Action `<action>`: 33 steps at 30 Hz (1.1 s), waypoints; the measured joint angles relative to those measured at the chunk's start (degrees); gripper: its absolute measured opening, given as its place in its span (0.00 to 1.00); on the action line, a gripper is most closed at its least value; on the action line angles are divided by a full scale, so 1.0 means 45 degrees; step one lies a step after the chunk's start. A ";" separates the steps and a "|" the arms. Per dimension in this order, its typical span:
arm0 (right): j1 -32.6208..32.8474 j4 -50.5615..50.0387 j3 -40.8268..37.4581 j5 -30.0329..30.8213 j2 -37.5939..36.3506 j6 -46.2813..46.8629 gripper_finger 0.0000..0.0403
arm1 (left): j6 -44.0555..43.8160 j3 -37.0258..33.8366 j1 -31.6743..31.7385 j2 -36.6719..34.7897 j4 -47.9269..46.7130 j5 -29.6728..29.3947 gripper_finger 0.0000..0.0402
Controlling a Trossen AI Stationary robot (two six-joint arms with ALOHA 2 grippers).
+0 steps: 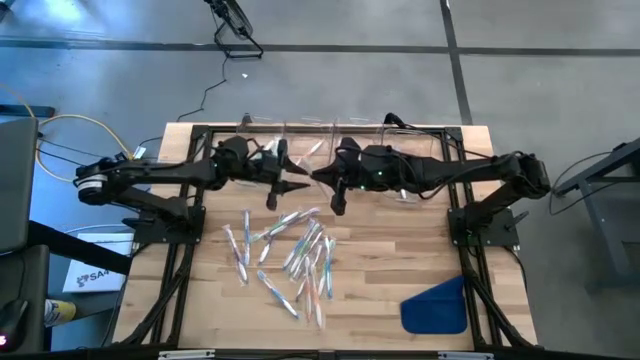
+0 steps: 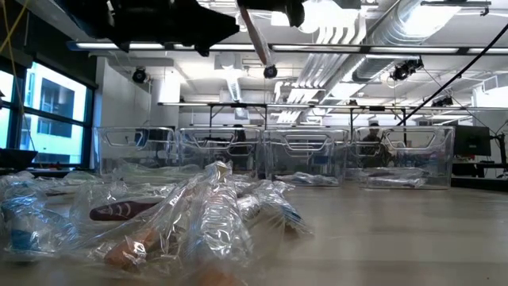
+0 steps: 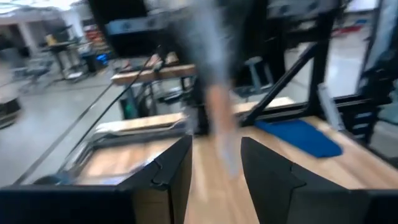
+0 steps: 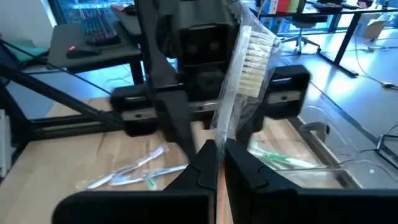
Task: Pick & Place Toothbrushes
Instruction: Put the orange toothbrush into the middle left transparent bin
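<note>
On the wooden desk (image 1: 400,255) your toothbrushes (image 1: 290,255) lay piled near the middle. Your right gripper (image 4: 221,152) pinched one wrapped toothbrush (image 4: 245,68); your left gripper (image 3: 216,171) stood open beside it.

Clear-wrapped toothbrushes (image 1: 290,250) lie scattered in a loose pile across the middle of the wooden table, crossing at many angles, showing green, pink and blue tints. One wrapped toothbrush (image 4: 239,74) with pale bristles stands nearly upright, pinched partway along, below the bristles, between the right gripper's (image 4: 221,155) fingers.
</note>
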 joint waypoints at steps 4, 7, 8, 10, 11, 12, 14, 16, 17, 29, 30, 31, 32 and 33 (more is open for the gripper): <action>-0.0216 0.0044 0.0000 -0.0019 0.0000 -0.0313 0.01 | -0.0395 0.0005 -0.0001 0.0260 0.0817 0.0137 0.34; -0.0356 0.0044 0.0000 -0.0065 0.0000 -0.0448 0.01 | -0.0428 0.0005 0.0000 0.0415 0.1094 0.0128 0.34; -0.0397 0.0044 0.0000 -0.0118 0.0000 -0.0448 0.01 | -0.0443 0.0005 0.0000 0.0418 0.1120 0.0128 0.34; -0.0412 0.0092 0.0000 -0.0347 0.0000 -0.0460 0.01 | -0.0472 0.0005 0.0000 0.0418 0.1101 -0.0043 0.34; -0.0434 0.0183 0.0000 -0.0402 0.0000 -0.0513 0.01 | -0.0489 0.0005 -0.0005 0.0418 0.1082 -0.0221 0.34; -0.0434 0.0259 0.0000 -0.0404 0.0000 -0.0551 0.01 | -0.0540 0.0005 -0.0005 0.0418 0.1098 -0.0329 0.34; -0.0429 0.0338 0.0000 -0.0408 0.0000 -0.0645 0.01 | -0.0682 0.0005 0.0000 0.0418 0.1237 -0.0371 0.34; -0.0429 0.0387 0.0000 -0.0443 0.0000 -0.0728 0.01 | -0.0758 0.0005 -0.0005 0.0418 0.1302 -0.0533 0.34; -0.0429 0.0420 0.0000 -0.0490 0.0000 -0.0764 0.01 | -0.0763 0.0005 -0.0005 0.0418 0.1289 -0.0640 0.34; -0.0418 0.0763 0.0000 -0.0733 0.0000 -0.0776 0.01 | -0.0244 0.0005 -0.1220 0.0418 0.1672 -0.2307 0.34; -0.0419 0.0767 0.0000 -0.0732 0.0000 -0.0773 0.01 | -0.0139 0.0005 -0.1281 0.0418 0.1773 -0.2448 0.34; -0.0419 0.0770 0.0000 -0.0727 0.0000 -0.0773 0.01 | -0.0079 0.0005 -0.1268 0.0418 0.1907 -0.2452 0.34; -0.0418 0.0772 0.0000 -0.0709 0.0000 -0.0778 0.01 | -0.0086 0.0000 -0.1252 0.0418 0.2025 -0.2451 0.34; -0.0393 0.0771 0.0000 -0.0711 0.0000 -0.0779 0.01 | -0.0124 0.0000 -0.1253 0.0418 0.2104 -0.2455 0.34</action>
